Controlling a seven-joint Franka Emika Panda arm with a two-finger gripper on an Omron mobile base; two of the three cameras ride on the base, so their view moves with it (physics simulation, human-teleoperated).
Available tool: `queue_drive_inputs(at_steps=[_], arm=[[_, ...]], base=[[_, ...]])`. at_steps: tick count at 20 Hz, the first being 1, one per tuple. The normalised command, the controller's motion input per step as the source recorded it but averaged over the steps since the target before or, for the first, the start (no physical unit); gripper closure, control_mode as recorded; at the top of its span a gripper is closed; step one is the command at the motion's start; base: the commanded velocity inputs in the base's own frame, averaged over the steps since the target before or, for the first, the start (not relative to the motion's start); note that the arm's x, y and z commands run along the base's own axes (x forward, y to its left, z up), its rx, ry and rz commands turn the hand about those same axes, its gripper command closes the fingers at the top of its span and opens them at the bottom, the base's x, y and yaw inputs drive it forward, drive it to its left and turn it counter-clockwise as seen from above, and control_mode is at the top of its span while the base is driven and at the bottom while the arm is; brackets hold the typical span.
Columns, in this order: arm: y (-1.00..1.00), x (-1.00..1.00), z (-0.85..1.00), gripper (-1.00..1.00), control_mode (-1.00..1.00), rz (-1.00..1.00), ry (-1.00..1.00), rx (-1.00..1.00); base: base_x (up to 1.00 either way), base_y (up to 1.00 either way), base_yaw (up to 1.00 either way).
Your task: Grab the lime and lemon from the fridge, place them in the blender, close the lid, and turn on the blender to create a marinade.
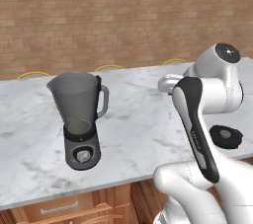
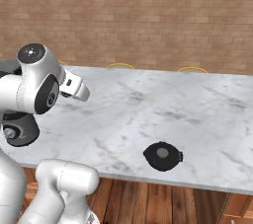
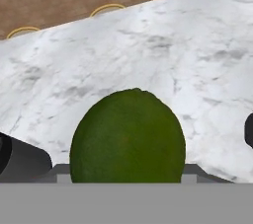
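Note:
The dark green lime (image 3: pixel 127 136) sits between my fingertips in the hand view, and my gripper (image 3: pixel 126 172) is shut on it, above the marble counter (image 3: pixel 163 45). The hand (image 1: pixel 169 83) hovers over the counter to the right of the blender (image 1: pixel 79 117), whose jug stands uncovered on its dark base. Through the smoky jug a dim yellowish shape, the lemon (image 1: pixel 78 126), lies at the bottom. The black lid (image 1: pixel 226 135) (image 2: pixel 163 155) lies flat near the counter's front edge. My arm partly hides the blender base (image 2: pixel 19 130). The fridge is out of view.
A brick wall (image 1: pixel 123 16) runs behind the counter. Yellow rounded stool tops (image 1: pixel 109 67) peek over its far edge. Wooden drawers (image 1: pixel 59 208) sit under the front edge. Bare marble stretches between blender and lid.

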Motion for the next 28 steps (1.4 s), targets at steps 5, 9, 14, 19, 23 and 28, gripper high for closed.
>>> queue_drive_inputs(at_steps=[5, 9, 14, 19, 23, 28], arm=[[0.00, 0.05, 0.03, 1.00, -1.00, 0.01, 0.04, 0.00], [0.02, 0.00, 0.18, 1.00, -1.00, 0.07, -0.01, 0.00], [0.20, -0.01, 0.39, 1.00, -1.00, 0.14, -0.13, -0.03], [0.42, -0.01, 0.45, 1.00, -1.00, 0.16, -0.16, -0.08], [0.68, 0.00, 0.46, 1.00, -1.00, 0.14, -0.18, -0.12], [0.78, 0.00, 0.53, 1.00, -1.00, 0.12, -0.17, -0.14]], base=[[0.00, 0.00, 0.00], [0.00, 0.00, 0.00], [0.00, 0.00, 0.00], [0.00, 0.00, 0.00], [0.00, 0.00, 0.00], [0.00, 0.00, 0.00]])
